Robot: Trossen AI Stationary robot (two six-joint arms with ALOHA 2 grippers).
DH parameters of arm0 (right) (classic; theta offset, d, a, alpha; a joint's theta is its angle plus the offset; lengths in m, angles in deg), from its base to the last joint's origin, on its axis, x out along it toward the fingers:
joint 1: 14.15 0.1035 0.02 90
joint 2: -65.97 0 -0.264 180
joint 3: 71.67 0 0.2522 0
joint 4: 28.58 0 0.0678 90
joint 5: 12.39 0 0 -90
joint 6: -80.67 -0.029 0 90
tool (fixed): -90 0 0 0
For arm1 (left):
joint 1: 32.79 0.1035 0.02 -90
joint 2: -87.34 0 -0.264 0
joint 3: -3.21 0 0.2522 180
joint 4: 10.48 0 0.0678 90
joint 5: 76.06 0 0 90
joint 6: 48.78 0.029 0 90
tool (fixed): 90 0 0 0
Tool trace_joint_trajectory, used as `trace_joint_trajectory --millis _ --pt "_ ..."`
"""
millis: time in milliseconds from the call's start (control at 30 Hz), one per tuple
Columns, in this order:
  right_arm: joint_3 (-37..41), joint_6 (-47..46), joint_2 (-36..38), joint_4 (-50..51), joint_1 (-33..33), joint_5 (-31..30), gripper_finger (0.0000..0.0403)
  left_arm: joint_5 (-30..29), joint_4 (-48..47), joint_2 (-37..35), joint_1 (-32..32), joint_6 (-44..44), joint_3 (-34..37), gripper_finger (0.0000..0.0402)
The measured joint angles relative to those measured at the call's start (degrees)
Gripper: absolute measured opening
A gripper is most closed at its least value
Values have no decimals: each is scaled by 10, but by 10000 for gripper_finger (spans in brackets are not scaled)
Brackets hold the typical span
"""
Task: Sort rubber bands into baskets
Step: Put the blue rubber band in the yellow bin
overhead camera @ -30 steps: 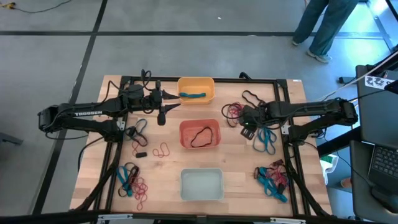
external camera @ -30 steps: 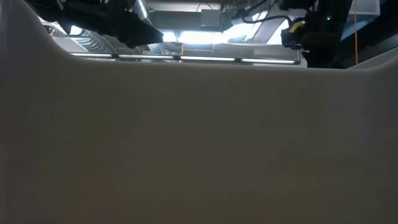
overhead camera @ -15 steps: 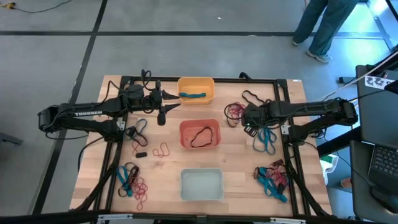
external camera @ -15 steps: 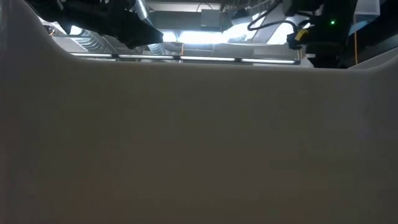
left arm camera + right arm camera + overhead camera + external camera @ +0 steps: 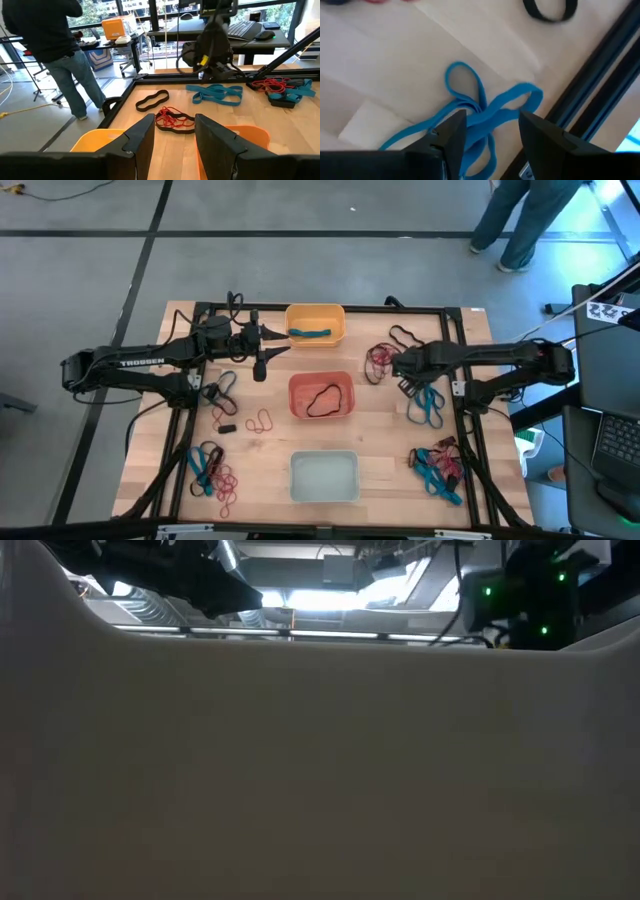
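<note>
Wooden table held three baskets; the right gripper, fingers apart, hovered over blue rubber bands; the left gripper waited parted beside the yellow-orange basket.

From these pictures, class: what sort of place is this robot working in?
Probably a robotics lab or workshop, not a home. A framed wooden table stands on a bare concrete floor, and desks with a keyboard and large windows lie beyond.
</note>
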Motion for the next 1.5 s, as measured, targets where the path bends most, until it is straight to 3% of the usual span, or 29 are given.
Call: trace_joint_trajectory --millis 667,1233,1500 --pt "111 -25 -1 -125 -65 31 181 0 0 0 0 2 0 138" --pt "104 -7 -1 -107 -64 27 16 0 1 0 0 2 0 138" --pt "40 28 -1 -77 -63 21 12 0 1 0 0 2 0 138"
